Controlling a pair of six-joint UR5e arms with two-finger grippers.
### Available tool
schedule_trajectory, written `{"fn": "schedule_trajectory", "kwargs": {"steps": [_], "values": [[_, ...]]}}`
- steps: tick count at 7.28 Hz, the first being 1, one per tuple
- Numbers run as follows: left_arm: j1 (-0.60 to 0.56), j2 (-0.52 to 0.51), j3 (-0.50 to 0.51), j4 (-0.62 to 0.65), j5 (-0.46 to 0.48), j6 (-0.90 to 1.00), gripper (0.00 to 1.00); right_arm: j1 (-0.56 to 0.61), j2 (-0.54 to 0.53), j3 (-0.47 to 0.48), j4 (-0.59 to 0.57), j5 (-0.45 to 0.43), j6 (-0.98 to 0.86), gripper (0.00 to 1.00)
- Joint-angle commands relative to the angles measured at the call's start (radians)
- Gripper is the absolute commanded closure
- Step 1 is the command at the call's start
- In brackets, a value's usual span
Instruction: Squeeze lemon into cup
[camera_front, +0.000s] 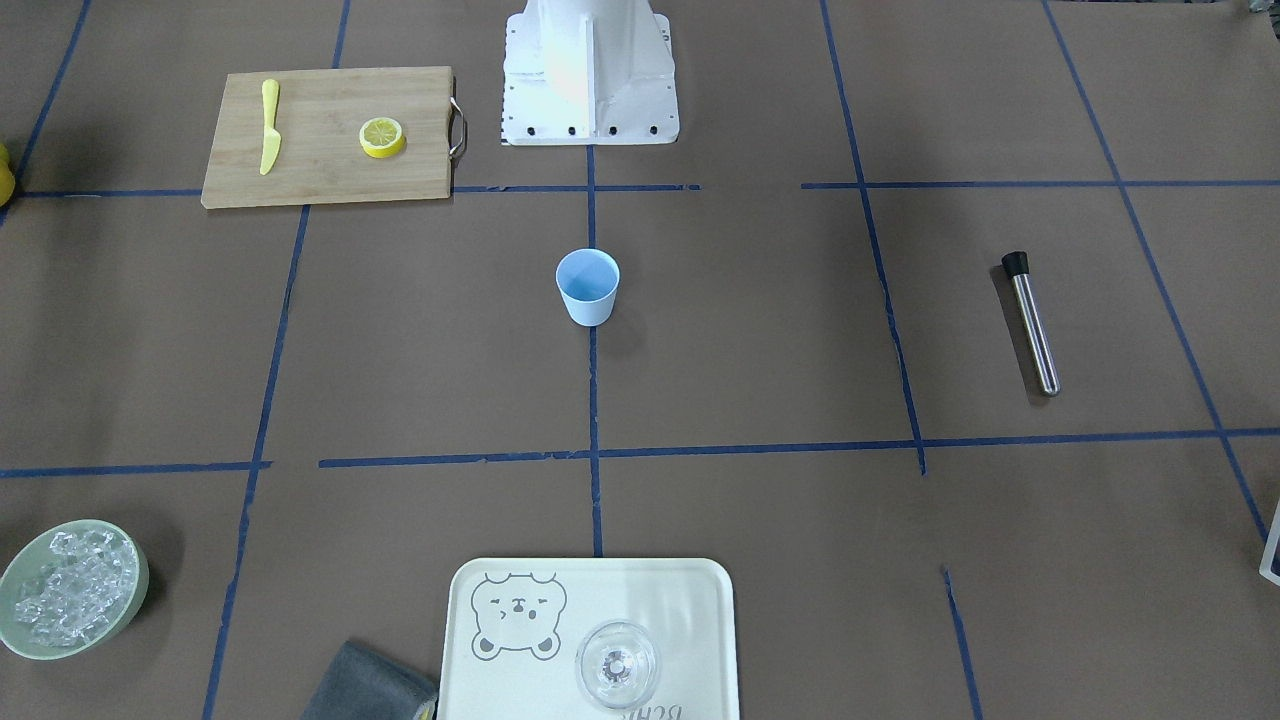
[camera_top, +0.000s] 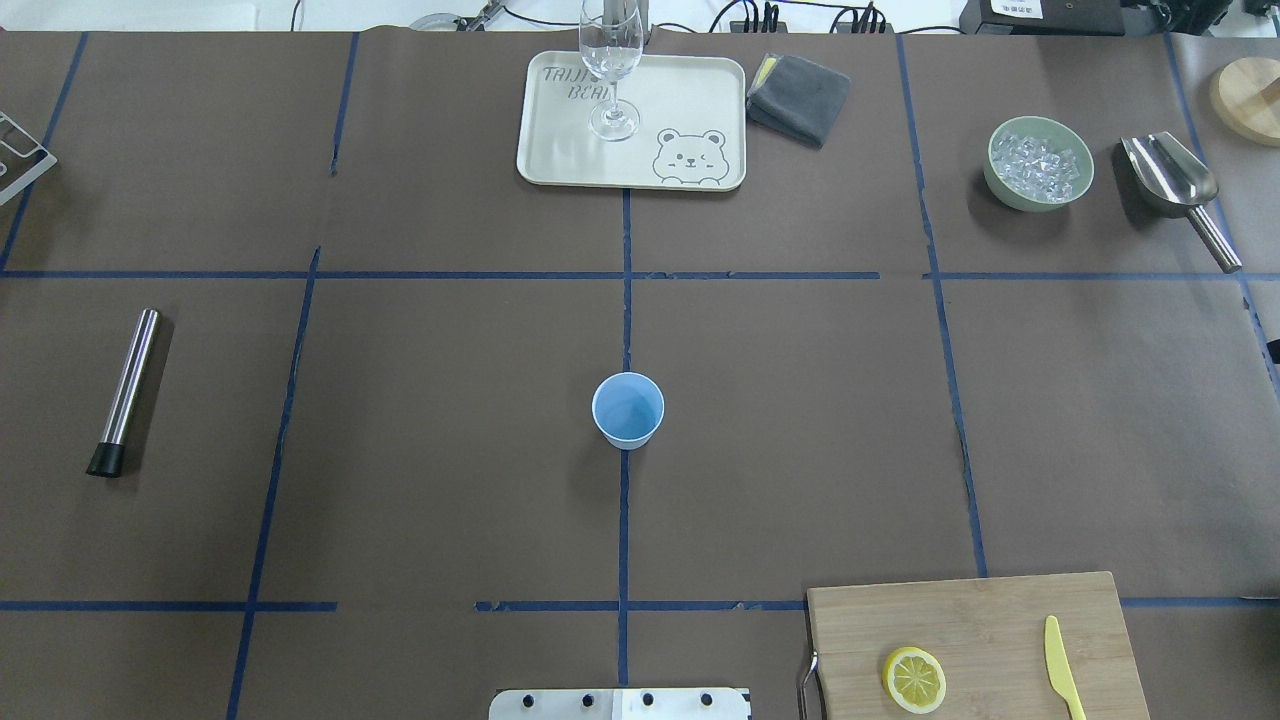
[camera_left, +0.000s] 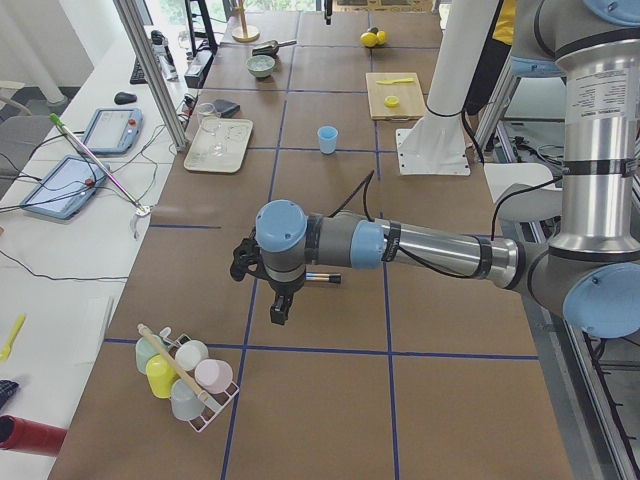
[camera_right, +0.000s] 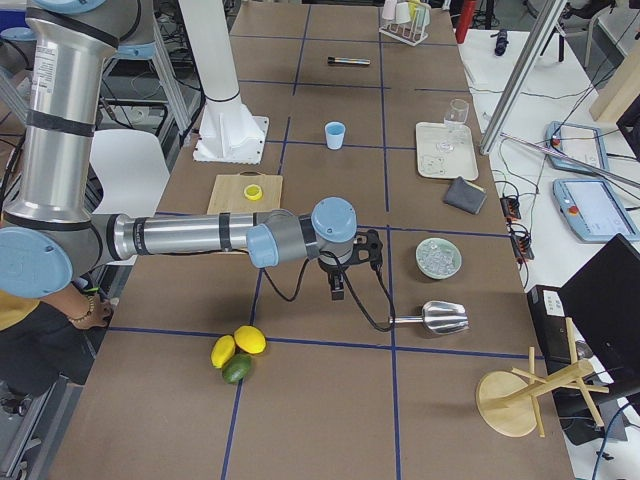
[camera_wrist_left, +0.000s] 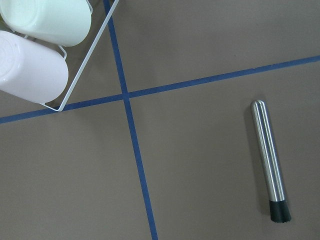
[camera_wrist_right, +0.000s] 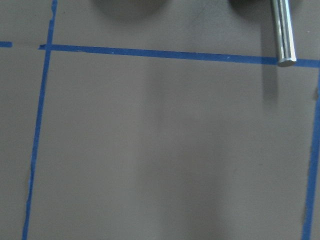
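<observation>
The lemon (camera_top: 914, 679) lay cut face up on the cutting board (camera_top: 1000, 610) by the table's (camera_top: 400, 500) robot-side edge, near its right corner. The cup (camera_top: 628, 409) stood upright mid-table, well apart. The left gripper (camera_left: 279, 303) and right gripper (camera_right: 338, 285) hung toward opposite table ends, and I could not tell how their jaws stood. The low, flat slice could slip from a pinch, or the juice could miss the cup.

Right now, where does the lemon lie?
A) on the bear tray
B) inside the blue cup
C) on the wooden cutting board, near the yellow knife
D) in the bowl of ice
C: the lemon rests on the cutting board, apart from the knife and far from the cup.
</observation>
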Motion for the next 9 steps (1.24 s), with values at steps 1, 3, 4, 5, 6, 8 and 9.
{"fn": "schedule_trajectory", "kwargs": {"steps": [1, 3, 4, 5, 6, 8, 9], "values": [[0.002, -0.002, -0.017, -0.009, 0.000, 0.001, 0.00, -0.168, -0.037, 0.076, 0.162, -0.033, 0.257, 0.00], [0.003, -0.002, -0.017, -0.029, -0.002, 0.003, 0.00, -0.382, -0.036, 0.222, 0.162, -0.178, 0.594, 0.00], [0.005, -0.002, -0.016, -0.029, -0.002, 0.003, 0.00, -0.541, -0.034, 0.304, 0.162, -0.322, 0.754, 0.00], [0.005, -0.002, -0.016, -0.034, -0.002, 0.003, 0.00, -0.701, -0.025, 0.355, 0.162, -0.442, 0.903, 0.00], [0.006, -0.002, -0.011, -0.064, -0.002, 0.003, 0.00, -0.833, -0.017, 0.374, 0.162, -0.563, 0.992, 0.00], [0.008, 0.001, -0.011, -0.083, -0.002, -0.003, 0.00, -1.077, -0.019, 0.391, 0.156, -0.790, 1.085, 0.00], [0.008, 0.003, -0.011, -0.083, -0.002, -0.005, 0.00, -1.177, -0.019, 0.391, 0.153, -0.893, 1.120, 0.00]]}}
